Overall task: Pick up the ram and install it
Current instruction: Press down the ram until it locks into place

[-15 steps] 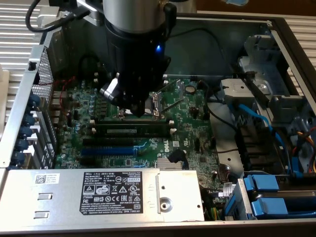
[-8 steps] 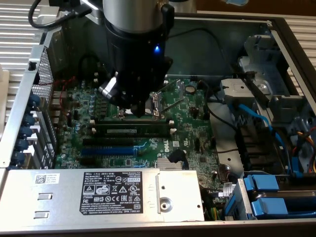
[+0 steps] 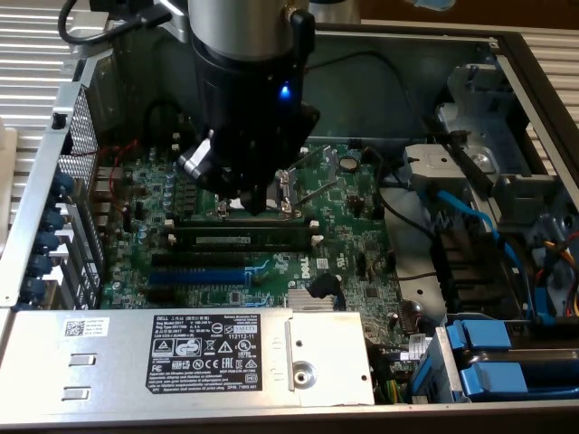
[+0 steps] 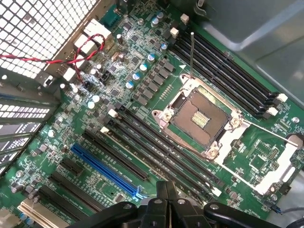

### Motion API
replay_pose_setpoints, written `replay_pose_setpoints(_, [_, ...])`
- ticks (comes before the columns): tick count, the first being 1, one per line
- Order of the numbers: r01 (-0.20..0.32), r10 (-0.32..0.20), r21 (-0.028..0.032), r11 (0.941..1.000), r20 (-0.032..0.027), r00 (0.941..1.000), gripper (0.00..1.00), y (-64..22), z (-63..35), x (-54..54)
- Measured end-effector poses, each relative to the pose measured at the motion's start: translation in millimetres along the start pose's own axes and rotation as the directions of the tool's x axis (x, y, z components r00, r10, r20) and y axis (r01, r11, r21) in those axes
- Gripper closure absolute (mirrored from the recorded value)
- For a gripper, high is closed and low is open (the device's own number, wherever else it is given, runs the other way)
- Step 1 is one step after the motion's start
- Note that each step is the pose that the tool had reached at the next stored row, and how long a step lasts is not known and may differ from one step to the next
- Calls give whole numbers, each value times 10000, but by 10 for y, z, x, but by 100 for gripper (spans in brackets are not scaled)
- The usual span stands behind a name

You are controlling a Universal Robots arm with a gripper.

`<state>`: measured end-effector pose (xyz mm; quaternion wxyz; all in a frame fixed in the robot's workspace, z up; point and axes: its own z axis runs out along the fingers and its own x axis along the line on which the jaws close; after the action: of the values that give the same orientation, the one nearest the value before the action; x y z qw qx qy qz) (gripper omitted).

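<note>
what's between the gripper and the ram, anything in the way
Nothing visible. In the exterior view the shut gripper hangs over the motherboard by the CPU socket. The ram lies between white end clips just nearer the camera, with only open board between.

One ram, one blue slot, one processor socket.

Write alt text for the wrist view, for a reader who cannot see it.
The closed gripper hangs above a green motherboard inside an open computer case. Beneath it run long black memory slots with white end clips and a blue slot, beside an open, empty CPU socket.
</note>
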<state>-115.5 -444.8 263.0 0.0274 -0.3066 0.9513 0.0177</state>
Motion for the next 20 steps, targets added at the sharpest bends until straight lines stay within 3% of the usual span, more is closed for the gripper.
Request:
replay_pose_setpoints(10, [-728,728,31,9973,21,9973,89,0,-1,0])
replay_pose_setpoints(20, [-1512,1512,67,9885,35,9885,89,0,0,0])
